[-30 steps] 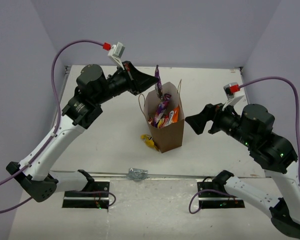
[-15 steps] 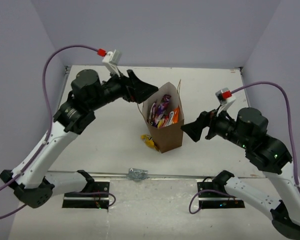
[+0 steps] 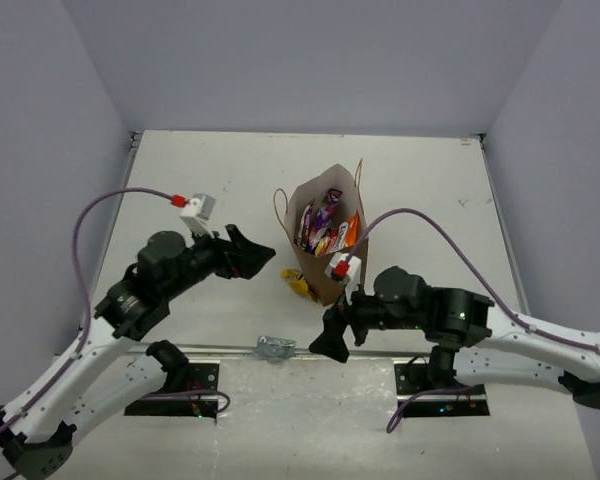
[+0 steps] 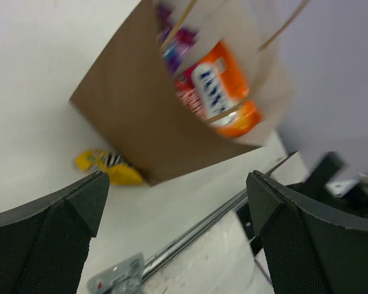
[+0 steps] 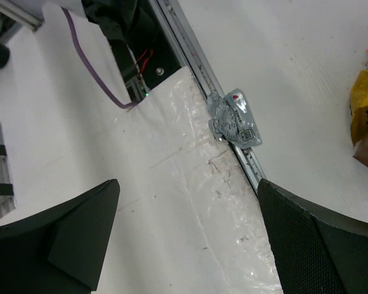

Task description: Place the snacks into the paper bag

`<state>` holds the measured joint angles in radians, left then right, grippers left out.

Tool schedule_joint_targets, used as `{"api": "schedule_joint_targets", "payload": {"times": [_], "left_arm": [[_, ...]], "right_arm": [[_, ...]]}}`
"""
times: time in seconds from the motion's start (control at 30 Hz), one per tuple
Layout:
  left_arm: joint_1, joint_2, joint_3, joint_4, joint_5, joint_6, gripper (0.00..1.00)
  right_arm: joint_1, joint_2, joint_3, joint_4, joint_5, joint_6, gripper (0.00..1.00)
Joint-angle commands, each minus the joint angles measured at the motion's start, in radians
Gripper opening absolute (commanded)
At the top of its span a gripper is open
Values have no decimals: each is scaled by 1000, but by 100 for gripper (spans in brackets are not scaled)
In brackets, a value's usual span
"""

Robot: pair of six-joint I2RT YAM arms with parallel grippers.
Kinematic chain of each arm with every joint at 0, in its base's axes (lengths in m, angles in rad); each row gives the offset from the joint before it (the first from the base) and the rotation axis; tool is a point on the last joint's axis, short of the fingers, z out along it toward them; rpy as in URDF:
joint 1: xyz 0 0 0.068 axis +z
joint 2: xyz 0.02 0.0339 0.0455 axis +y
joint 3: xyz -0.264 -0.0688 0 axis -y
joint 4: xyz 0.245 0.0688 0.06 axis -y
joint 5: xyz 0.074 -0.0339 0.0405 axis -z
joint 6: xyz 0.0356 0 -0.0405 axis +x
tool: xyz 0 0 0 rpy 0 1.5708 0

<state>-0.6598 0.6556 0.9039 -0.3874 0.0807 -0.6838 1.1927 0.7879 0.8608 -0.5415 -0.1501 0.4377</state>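
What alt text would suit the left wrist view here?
A brown kraft paper bag holds an orange candy bag and purple wrappers, all blurred. A small yellow packet lies on the white table beside the bag's base. The left pincer frames the scene, open and empty.

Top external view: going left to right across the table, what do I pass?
Black left gripper → small yellow snack packet → orange candy packet inside the upright brown paper bag → bulky black joint of the right arm.
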Motion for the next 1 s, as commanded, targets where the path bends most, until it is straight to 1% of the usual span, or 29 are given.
{"api": "schedule_joint_targets", "payload": {"times": [0.0, 0.03, 0.1, 0.13, 0.2, 0.27, 0.37, 0.43, 0.53, 0.6, 0.63, 0.73, 0.83, 0.87, 0.9, 0.97], "left_arm": [[-1, 24, -172, -7, 8, -92, 100], [-1, 18, -230, -1, 8, -118, 100], [-1, -22, -273, -22, -27, -141, 100], [0, -43, -299, -62, -44, -157, 100], [3, -112, -310, -115, -114, -168, 100], [11, -180, -306, -211, -174, -180, 100], [12, -247, -272, -339, -235, -183, 100], [12, -280, -249, -402, -233, -178, 100], [12, -365, -182, -461, -211, -171, 100], [11, -448, -120, -467, -210, -165, 100], [12, -509, -109, -444, -196, -155, 100], [12, -609, -88, -398, -188, -148, 100], [14, -648, -82, -374, -170, -135, 100], [15, -648, -77, -369, -162, -132, 100], [15, -648, -73, -366, -157, -123, 100], [23, -648, -56, -363, -145, -112, 100]], "right_arm": [[116, 143, 60, 121, 183, -8, 97], [142, 204, 63, 141, 243, -10, 97], [146, 258, 58, 166, 289, -14, 97], [145, 286, 66, 175, 355, -17, 98], [146, 384, 92, 157, 414, -37, 98], [146, 489, 133, 132, 475, -42, 98], [145, 566, 155, 141, 535, -57, 97], [133, 629, 173, 146, 541, -65, 97], [78, 712, 210, 144, 483, -74, 96], [45, 764, 225, 144, 480, -80, 97], [35, 778, 240, 147, 477, -83, 97], [-4, 833, 271, 149, 468, -100, 96], [-25, 882, 302, 149, 484, -122, 94], [-39, 895, 305, 149, 491, -128, 92], [-47, 907, 316, 147, 491, -132, 88], [-59, 951, 325, 137, 498, -131, 85]]}}
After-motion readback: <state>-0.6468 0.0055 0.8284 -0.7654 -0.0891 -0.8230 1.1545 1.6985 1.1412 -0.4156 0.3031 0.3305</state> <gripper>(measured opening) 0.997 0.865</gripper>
